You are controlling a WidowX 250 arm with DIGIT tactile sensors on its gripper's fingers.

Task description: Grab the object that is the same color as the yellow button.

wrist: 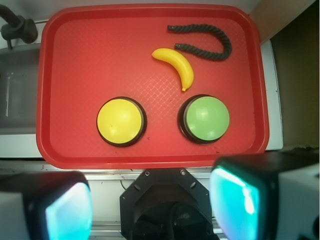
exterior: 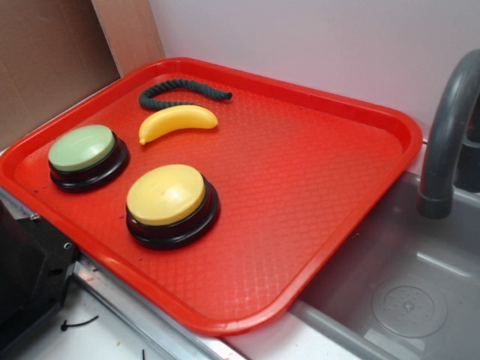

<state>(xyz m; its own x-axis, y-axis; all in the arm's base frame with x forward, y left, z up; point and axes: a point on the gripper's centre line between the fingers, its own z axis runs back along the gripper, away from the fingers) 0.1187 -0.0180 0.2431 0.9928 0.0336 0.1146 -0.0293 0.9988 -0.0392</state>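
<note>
A: What does the red tray [exterior: 315,112] hold?

B: Four things. The yellow button [exterior: 166,194] sits near the front edge, the green button [exterior: 82,147] to its left. Farther back lies the toy banana [exterior: 177,121], close behind the two buttons and touching neither, with the dark green rope [exterior: 180,93] curled just beyond it.

A: And the fingers [wrist: 150,210]?

B: In the wrist view they hang spread wide apart, gripping nothing, high above the near edge of the tray. A grey sink [exterior: 420,300] with a faucet [exterior: 446,142] lies to the right.
</note>
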